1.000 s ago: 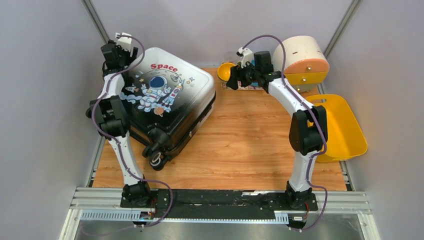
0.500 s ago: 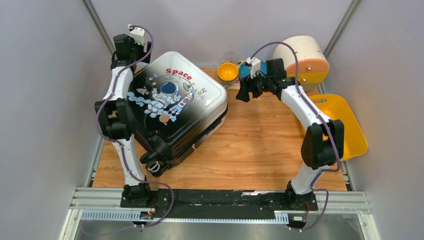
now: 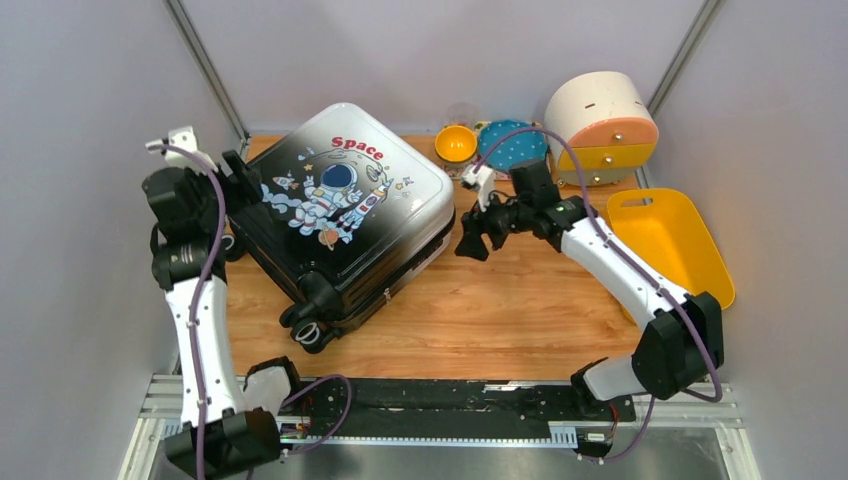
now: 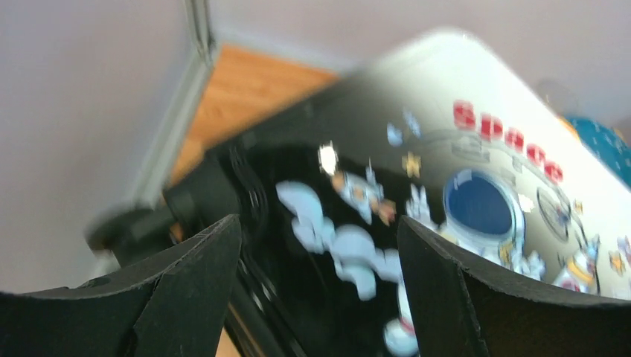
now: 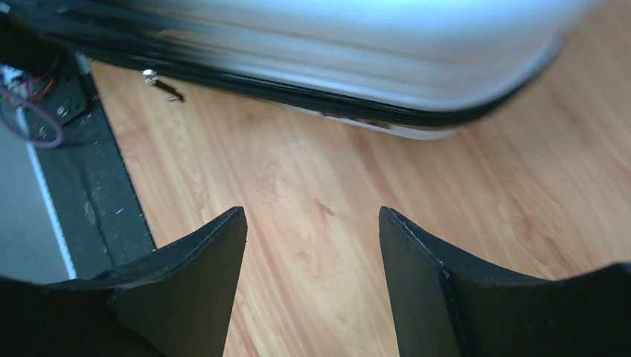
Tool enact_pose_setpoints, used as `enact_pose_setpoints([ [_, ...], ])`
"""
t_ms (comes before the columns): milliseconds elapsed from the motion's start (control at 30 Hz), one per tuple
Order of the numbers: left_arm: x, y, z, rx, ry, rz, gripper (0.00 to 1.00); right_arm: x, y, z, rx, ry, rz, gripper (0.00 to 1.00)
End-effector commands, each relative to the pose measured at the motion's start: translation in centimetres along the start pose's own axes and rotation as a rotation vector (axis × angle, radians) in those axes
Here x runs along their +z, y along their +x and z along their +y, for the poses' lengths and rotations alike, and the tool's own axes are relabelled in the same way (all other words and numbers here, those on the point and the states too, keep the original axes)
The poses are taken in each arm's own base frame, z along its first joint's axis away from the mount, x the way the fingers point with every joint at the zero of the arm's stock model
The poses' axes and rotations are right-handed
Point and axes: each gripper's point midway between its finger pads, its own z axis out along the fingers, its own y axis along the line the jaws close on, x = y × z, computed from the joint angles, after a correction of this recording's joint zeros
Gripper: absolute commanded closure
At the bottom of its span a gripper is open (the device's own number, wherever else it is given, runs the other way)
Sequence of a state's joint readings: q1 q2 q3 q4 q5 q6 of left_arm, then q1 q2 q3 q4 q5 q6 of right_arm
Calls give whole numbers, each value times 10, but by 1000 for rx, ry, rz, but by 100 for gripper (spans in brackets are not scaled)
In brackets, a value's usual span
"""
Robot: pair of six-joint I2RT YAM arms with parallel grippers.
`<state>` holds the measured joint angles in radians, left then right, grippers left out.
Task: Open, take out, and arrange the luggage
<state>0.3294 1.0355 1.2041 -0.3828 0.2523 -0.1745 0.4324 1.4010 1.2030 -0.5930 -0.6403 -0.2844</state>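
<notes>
The luggage [image 3: 345, 215] lies flat and closed on the left half of the table, astronaut print and red "Space" facing up, wheels at the near corner. My left gripper [image 3: 237, 172] hovers at its far-left edge, open. In the blurred left wrist view the luggage [image 4: 476, 201] fills the space beyond the open left gripper [image 4: 320, 238], with nothing held. My right gripper [image 3: 470, 238] hangs open just right of the suitcase's right side. In the right wrist view the right gripper [image 5: 312, 219] is over bare wood, with the luggage's shell [image 5: 335, 44] and a zipper pull [image 5: 165, 88] ahead.
A yellow bowl [image 3: 455, 143] and a blue dotted dish [image 3: 512, 145] sit at the back. A round cream-and-orange drawer box [image 3: 600, 125] stands at the back right, and a yellow bin [image 3: 672, 250] lies along the right edge. Grey walls close in on both sides.
The suitcase slid right and turned a little. My left arm swung from behind its far corner down to its left side. My right gripper came toward the near side, beside the suitcase's right edge.
</notes>
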Motion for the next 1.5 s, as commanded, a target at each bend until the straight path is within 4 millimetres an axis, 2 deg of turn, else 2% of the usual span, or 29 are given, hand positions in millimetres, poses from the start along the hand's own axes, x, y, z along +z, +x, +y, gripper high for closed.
enact_pose_setpoints([
  [0, -34, 104, -1, -250, -52, 258, 15, 28, 2, 38, -115, -116, 30, 32],
  [67, -53, 108, 2, -284, -103, 214, 16, 36, 1, 49, -164, -144, 29, 32],
  [100, -56, 124, 4, -336, -131, 233, 16, 42, 3, 60, -183, -174, 35, 32],
  [167, -62, 124, 4, -365, -145, 183, 16, 50, 1, 68, -212, -196, 22, 32],
  [200, -61, 133, 5, -400, -150, 187, 16, 58, 2, 75, -237, -218, 27, 32],
  [267, -55, 129, 11, -426, -175, 139, 15, 65, -6, 80, -278, -230, 5, 32],
  [333, -46, 135, 22, -485, -242, 131, 15, 78, -10, 84, -290, -250, -8, 33],
  [367, -35, 136, 27, -514, -255, 138, 15, 82, -16, 85, -298, -253, -18, 33],
  [400, -27, 135, 27, -544, -242, 135, 15, 93, -12, 86, -293, -259, -1, 34],
  [433, -16, 122, 24, -540, -195, 91, 15, 99, -15, 85, -291, -253, -8, 35],
  [500, 3, 122, 29, -545, -187, 83, 15, 114, -17, 82, -291, -239, -8, 35],
  [533, 12, 110, 30, -527, -159, 42, 15, 121, -25, 76, -291, -204, -32, 36],
  [567, 23, 113, 33, -520, -158, 55, 15, 126, -28, 71, -289, -186, -40, 36],
  [633, 37, 93, 38, -494, -136, 3, 14, 141, -42, 57, -281, -123, -69, 36],
  [667, 48, 98, 42, -499, -137, 21, 15, 145, -46, 55, -268, -113, -76, 36],
  [700, 53, 92, 46, -494, -137, 16, 15, 155, -43, 50, -253, -110, -65, 36],
  [733, 58, 79, 54, -482, -138, -28, 14, 158, -60, 49, -259, -102, -104, 36],
  [767, 68, 83, 61, -491, -145, -17, 14, 162, -65, 49, -243, -105, -110, 36],
  [800, 73, 75, 63, -492, -119, -36, 14, 171, -65, 48, -234, -109, -105, 36],
  [867, 89, 65, 69, -487, -71, -43, 14, 177, -85, 49, -242, -102, -145, 35],
  [900, 96, 63, 70, -482, -55, -33, 14, 185, -84, 48, -229, -102, -140, 35],
  [933, 101, 64, 67, -488, -21, -2, 15, 185, -97, 48, -233, -101, -166, 35],
  [1000, 114, 58, 66, -488, 18, 23, 16, 190, -100, 48, -214, -101, -166, 35],
  [1067, 114, 53, 55, -489, 80, 34, 17, 185, -100, 48, -203, -94, -150, 33],
  [1100, 112, 51, 51, -473, 104, 34, 17, 176, -104, 51, -199, -93, -157, 32],
  [1267, 83, 36, 30, -378, 169, 30, 16, 144, -77, 71, -94, -138, -103, 29],
  [1300, 78, 36, 28, -352, 177, 30, 16, 145, -63, 75, -70, -152, -89, 28],
  [1433, 42, 35, 5, -267, 242, 28, 16, 152, -49, 88, 30, -211, -104, 28],
  [1467, 37, 43, 1, -251, 259, 36, 16, 158, -44, 89, 65, -229, -96, 27],
])
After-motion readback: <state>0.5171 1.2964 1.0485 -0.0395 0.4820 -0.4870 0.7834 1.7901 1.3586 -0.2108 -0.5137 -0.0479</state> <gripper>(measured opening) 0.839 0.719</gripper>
